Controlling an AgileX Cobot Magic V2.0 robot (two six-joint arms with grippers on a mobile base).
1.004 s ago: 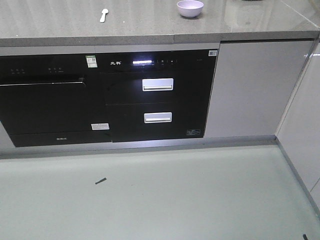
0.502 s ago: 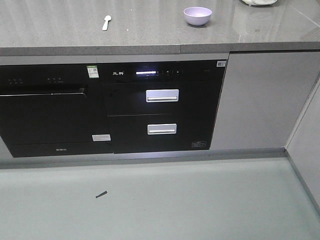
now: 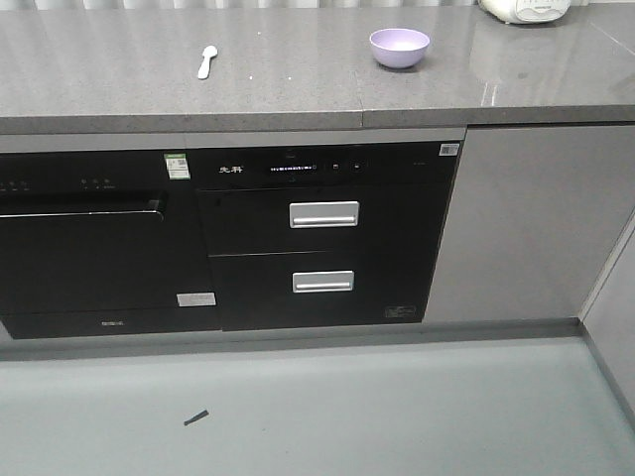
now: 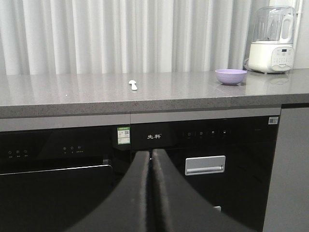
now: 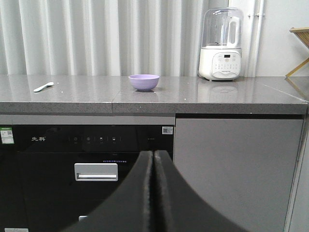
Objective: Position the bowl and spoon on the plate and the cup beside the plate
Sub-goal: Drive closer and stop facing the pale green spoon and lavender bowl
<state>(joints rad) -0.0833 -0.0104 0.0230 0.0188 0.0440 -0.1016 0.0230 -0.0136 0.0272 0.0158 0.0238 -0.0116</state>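
Both claws are pressed together: in the left wrist view the left gripper [image 4: 151, 153] shows its two dark fingers meeting along a thin seam at lower centre of the frame, and the right gripper [image 5: 153, 153] shows the same in the right wrist view. Neither holds anything. Both sit in front of the counter, above the height of the grey countertop [image 3: 298, 94], so every task item in view lies below and beyond the claws. The bowl [image 3: 400, 47] stands upright in the upper right of the front view, well apart from the spoon [image 3: 206, 61], which lies flat in the upper left-centre. The spoon's long axis runs nearly top to bottom in that frame, broader end uppermost. In the right wrist view the bowl [image 5: 144, 82] sits just left of the claw's seam line, while the spoon [image 5: 43, 87] is at the far left edge. In the left wrist view the spoon [image 4: 133, 85] sits just left of the seam line and the bowl [image 4: 231, 76] is far to the right. Judgement: the right arm is better placed for the bowl, the left arm for the spoon. Both are already higher than the countertop edge. The plate and the cup appear in no view. A white blender [image 5: 221, 46] stands right of the bowl.
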